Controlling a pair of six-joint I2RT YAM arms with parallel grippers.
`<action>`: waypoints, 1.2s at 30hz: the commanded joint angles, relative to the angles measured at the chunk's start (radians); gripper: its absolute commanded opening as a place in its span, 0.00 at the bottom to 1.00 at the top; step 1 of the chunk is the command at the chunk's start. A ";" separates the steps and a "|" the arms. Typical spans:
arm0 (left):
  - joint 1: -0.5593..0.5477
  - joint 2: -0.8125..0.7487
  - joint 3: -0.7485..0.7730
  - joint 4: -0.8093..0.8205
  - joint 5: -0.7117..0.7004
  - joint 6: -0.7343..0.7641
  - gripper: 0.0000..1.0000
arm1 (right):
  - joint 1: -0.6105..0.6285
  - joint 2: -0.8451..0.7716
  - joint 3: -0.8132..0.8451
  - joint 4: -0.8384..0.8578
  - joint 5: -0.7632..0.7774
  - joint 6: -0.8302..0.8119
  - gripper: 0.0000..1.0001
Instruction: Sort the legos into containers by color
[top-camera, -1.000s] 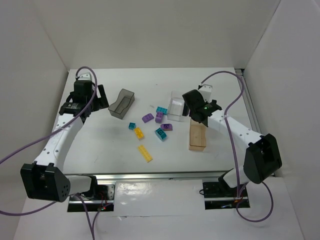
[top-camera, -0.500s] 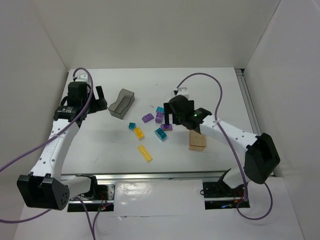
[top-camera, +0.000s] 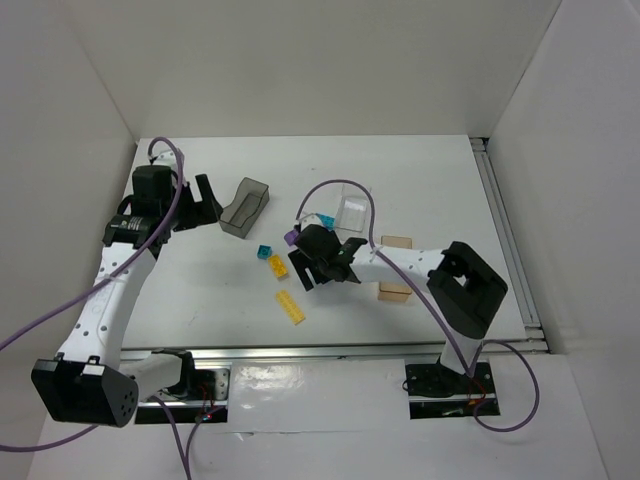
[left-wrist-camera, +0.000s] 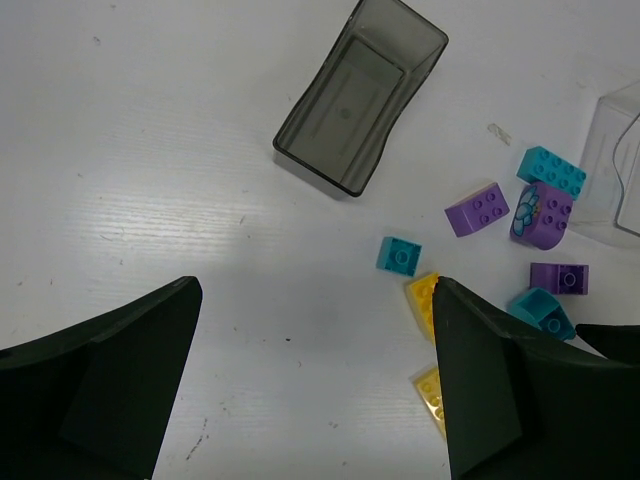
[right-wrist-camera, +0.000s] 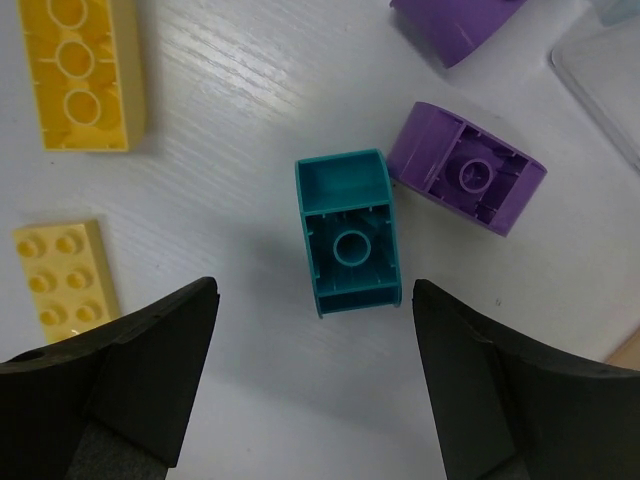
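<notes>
So, right gripper (right-wrist-camera: 312, 335): jaws apart, low over the table mid-cluster (top-camera: 318, 262); holds nothing.
Teal brick (right-wrist-camera: 348, 235): lies hollow side up on the table, between the two right fingers, touching neither.
Purple brick (right-wrist-camera: 467, 170): hollow side up, at 2 o'clock of the teal brick, just beside it; whether the corners touch is unclear.
Yellow brick (right-wrist-camera: 85, 70): hollow side up, at 10 o'clock of the teal brick, apart from it.
Yellow plate (right-wrist-camera: 65, 275): studs up, at 9 o'clock of the teal brick, near the left finger.
Left gripper (left-wrist-camera: 315, 350): jaws wide apart, empty, hovering at the left side of the table (top-camera: 205, 195).
Dark grey bin (left-wrist-camera: 405, 105): upright, nothing inside, at 3 o'clock of the left gripper; at 10 o'clock of the brick cluster in the top view (top-camera: 232, 225).
Clear bin (top-camera: 352, 210): at 1 o'clock of the right gripper, near it.
Tan bin (top-camera: 397, 243): at 3 o'clock of the right gripper, partly hidden under the right arm.
Loose bricks, left wrist view: small teal (left-wrist-camera: 399, 255), purple (left-wrist-camera: 478, 210) and long teal (left-wrist-camera: 552, 172), all on the table, none in a bin.
Long yellow brick (top-camera: 290, 306): at 7 o'clock of the right gripper, alone.
</notes>
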 joint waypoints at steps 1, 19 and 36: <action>0.006 0.005 0.007 -0.008 0.012 -0.015 1.00 | -0.003 0.010 0.039 0.058 0.015 -0.019 0.85; 0.006 0.026 0.018 -0.028 0.010 -0.006 0.99 | 0.016 0.000 0.120 0.003 0.144 0.000 0.35; -0.003 0.025 0.006 -0.048 0.127 -0.040 1.00 | -0.357 0.266 0.554 -0.143 0.183 0.100 0.35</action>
